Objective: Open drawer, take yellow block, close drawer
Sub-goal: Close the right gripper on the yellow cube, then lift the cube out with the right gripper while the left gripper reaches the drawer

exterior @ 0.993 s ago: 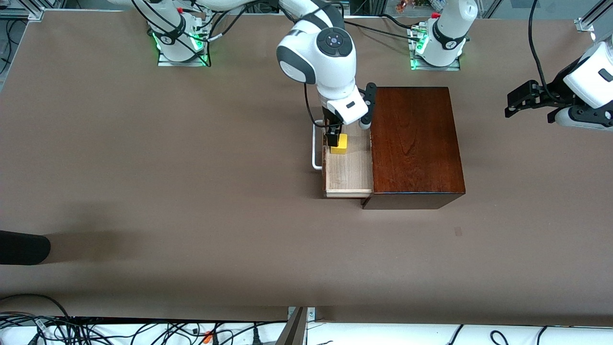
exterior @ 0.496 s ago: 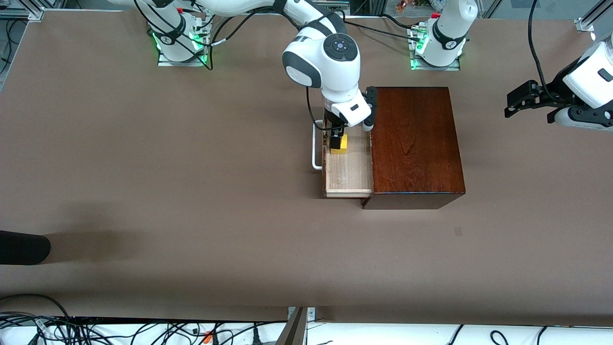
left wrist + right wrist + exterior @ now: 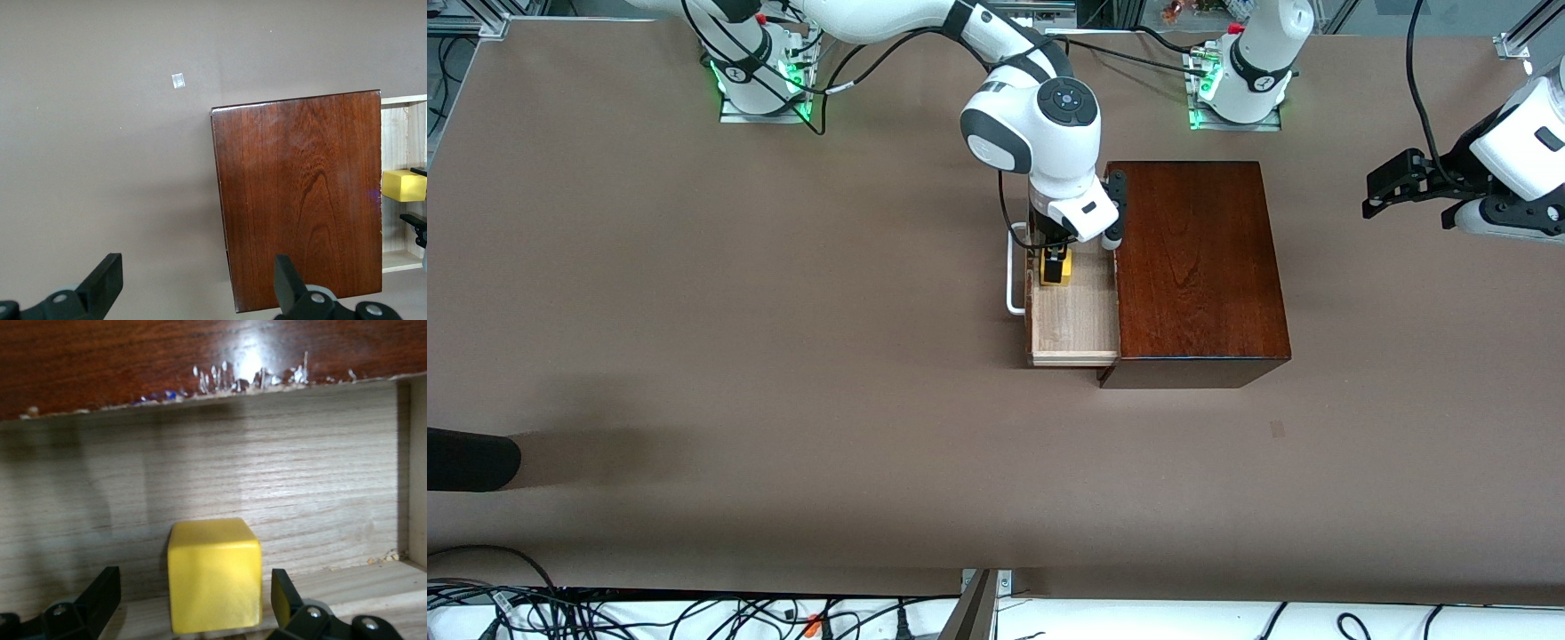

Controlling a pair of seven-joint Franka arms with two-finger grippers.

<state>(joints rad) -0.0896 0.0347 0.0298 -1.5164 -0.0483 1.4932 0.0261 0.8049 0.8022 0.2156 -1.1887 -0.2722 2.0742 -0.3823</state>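
The dark reddish-brown wooden box (image 3: pixel 1196 258) stands mid-table. Its drawer (image 3: pixel 1076 316) is pulled out toward the right arm's end, white bar handle (image 3: pixel 1011 276) leading, pale floor showing. The yellow block (image 3: pixel 1056 272) lies in the drawer at the end farther from the front camera. My right gripper (image 3: pixel 1055 264) is down in the drawer, open, one finger on each side of the block (image 3: pixel 213 577) with a gap on both sides. In the right wrist view the gripper (image 3: pixel 193 581) straddles it. My left gripper (image 3: pixel 1392 182) waits open, up over the left arm's end of the table; its wrist view (image 3: pixel 197 273) shows the box (image 3: pixel 303 200) and block (image 3: pixel 402 185).
A dark rounded object (image 3: pixel 471 458) pokes in at the right arm's end of the table, nearer the front camera. A small pale mark (image 3: pixel 1278 429) lies on the table nearer the front camera than the box. Cables run along the near edge.
My right gripper has sunk lower into the drawer and shifted so that its fingers now straddle the yellow block. The block, the drawer and the left arm have not moved.
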